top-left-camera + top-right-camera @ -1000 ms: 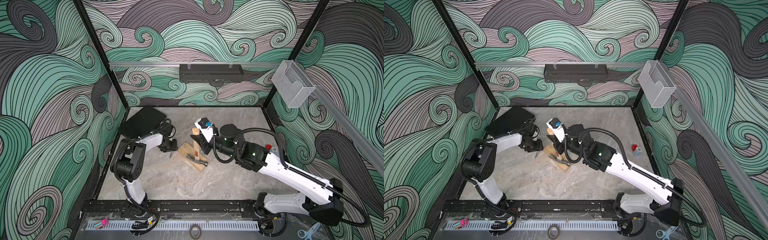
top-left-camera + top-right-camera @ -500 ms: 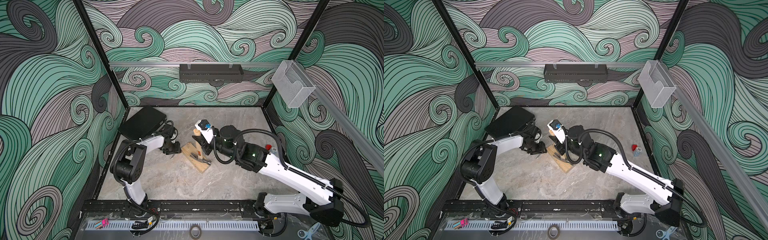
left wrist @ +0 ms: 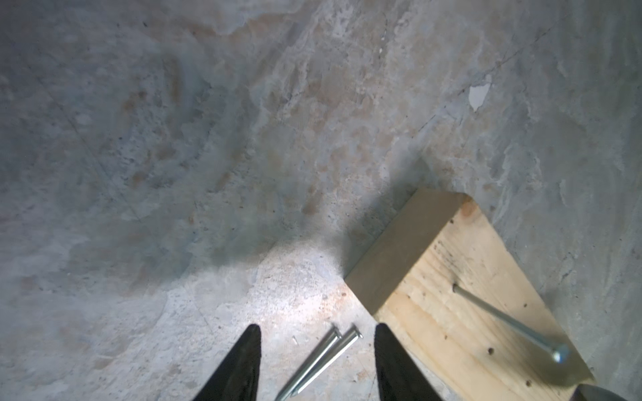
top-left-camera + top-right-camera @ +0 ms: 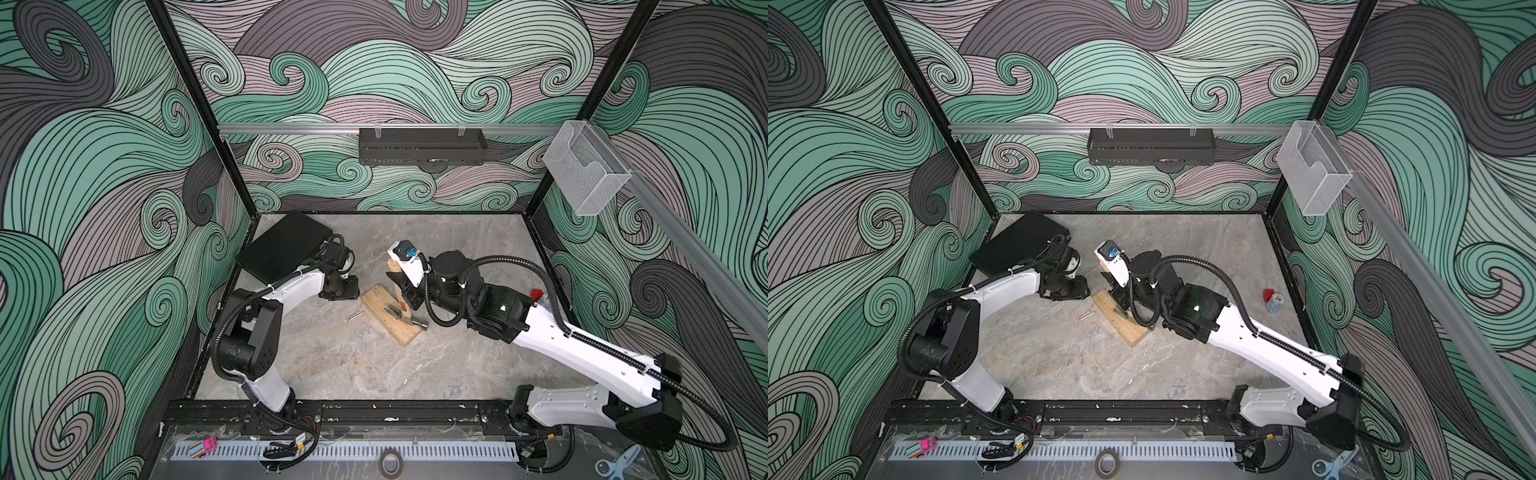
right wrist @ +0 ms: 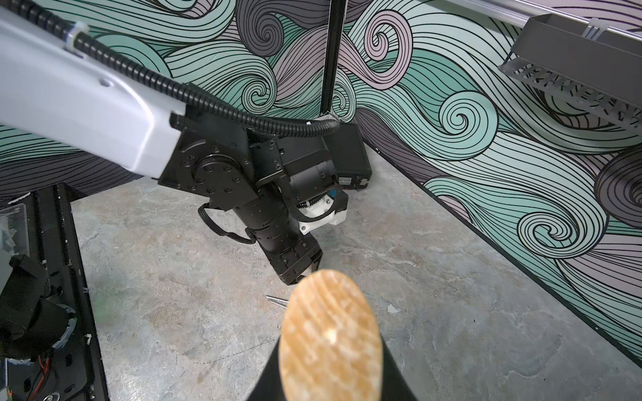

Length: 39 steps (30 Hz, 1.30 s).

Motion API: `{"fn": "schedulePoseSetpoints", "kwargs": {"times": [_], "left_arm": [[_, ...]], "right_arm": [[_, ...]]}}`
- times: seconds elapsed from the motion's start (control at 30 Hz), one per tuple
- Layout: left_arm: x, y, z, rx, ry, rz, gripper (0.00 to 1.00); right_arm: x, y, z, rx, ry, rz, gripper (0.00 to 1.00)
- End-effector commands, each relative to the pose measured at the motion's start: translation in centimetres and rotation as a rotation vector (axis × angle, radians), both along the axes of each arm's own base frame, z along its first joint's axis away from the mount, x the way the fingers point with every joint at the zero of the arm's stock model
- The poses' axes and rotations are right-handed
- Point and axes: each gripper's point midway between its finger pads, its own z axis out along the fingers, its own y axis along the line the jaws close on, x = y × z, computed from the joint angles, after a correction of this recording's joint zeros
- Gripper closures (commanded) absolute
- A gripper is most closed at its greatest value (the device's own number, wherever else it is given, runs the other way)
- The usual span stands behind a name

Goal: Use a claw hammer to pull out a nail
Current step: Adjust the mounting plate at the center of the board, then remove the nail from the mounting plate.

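Two loose nails sit beside one block; left pincer gapes, right pincer grips one hammer.

In a top view the right gripper covers most of the hammer; only the grey head and parts of the handle show, and the jaws are seen at the handle. In the right wrist view the butt is blurred and hides the rest; the fingers beside it are cut by the picture's edge. In the left wrist view the left gripper shows only two tips, and the loose nails and the block run out of the picture. A red thing near the table's right edge is too small to tell.
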Motion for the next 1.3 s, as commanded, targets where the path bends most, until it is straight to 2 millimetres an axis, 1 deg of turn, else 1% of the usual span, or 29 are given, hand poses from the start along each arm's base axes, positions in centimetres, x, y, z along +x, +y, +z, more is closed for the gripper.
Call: {"fn": "schedulePoseSetpoints", "kwargs": {"times": [0.0, 0.1, 0.23, 0.33, 0.5, 0.63, 0.83, 0.97, 1.1, 1.13, 1.2, 1.27], "left_arm": [[0.5, 0.0, -1.0, 0.032, 0.048, -0.019, 0.48], [0.8, -0.6, -2.0, 0.021, 0.079, -0.028, 0.48], [0.4, -1.0, -3.3, 0.015, 0.131, -0.055, 0.48], [-0.2, -1.4, -3.4, -0.013, 0.136, -0.078, 0.48], [-1.1, -2.4, -2.5, -0.075, 0.115, -0.127, 0.48], [-1.9, -3.5, -1.9, -0.128, 0.11, -0.164, 0.48], [-2.6, -4.5, -1.0, -0.154, 0.09, -0.205, 0.48], [-2.0, -3.3, -0.4, -0.094, 0.052, -0.168, 0.48], [-1.6, -2.7, 0.6, -0.094, 0.029, -0.119, 0.46], [-1.6, -2.6, 0.7, -0.096, 0.026, -0.111, 0.45], [-1.7, -2.5, 1.1, -0.102, 0.022, -0.089, 0.39], [-1.9, -2.5, 1.3, -0.111, 0.022, -0.083, 0.37]], "right_arm": [[0.2, 0.0, 6.1, 0.152, -0.108, -0.021, 1.0], [0.1, -0.1, 6.1, 0.152, -0.11, -0.022, 1.0], [0.1, -0.2, 6.0, 0.149, -0.109, -0.025, 1.0], [0.1, -0.3, 6.2, 0.155, -0.115, -0.028, 1.0], [0.1, -0.5, 6.4, 0.15, -0.126, -0.029, 1.0], [0.0, -0.6, 6.1, 0.125, -0.129, -0.03, 1.0], [-0.1, -0.8, 5.6, 0.093, -0.128, -0.025, 1.0], [-0.3, 0.0, 5.4, 0.082, -0.119, 0.011, 1.0], [0.1, 0.9, 5.0, 0.041, -0.104, 0.024, 1.0], [0.3, 1.2, 4.9, 0.034, -0.105, 0.027, 1.0], [0.4, 1.6, 4.9, 0.029, -0.106, 0.035, 1.0], [0.5, 2.0, 4.9, 0.028, -0.105, 0.041, 1.0]]}}
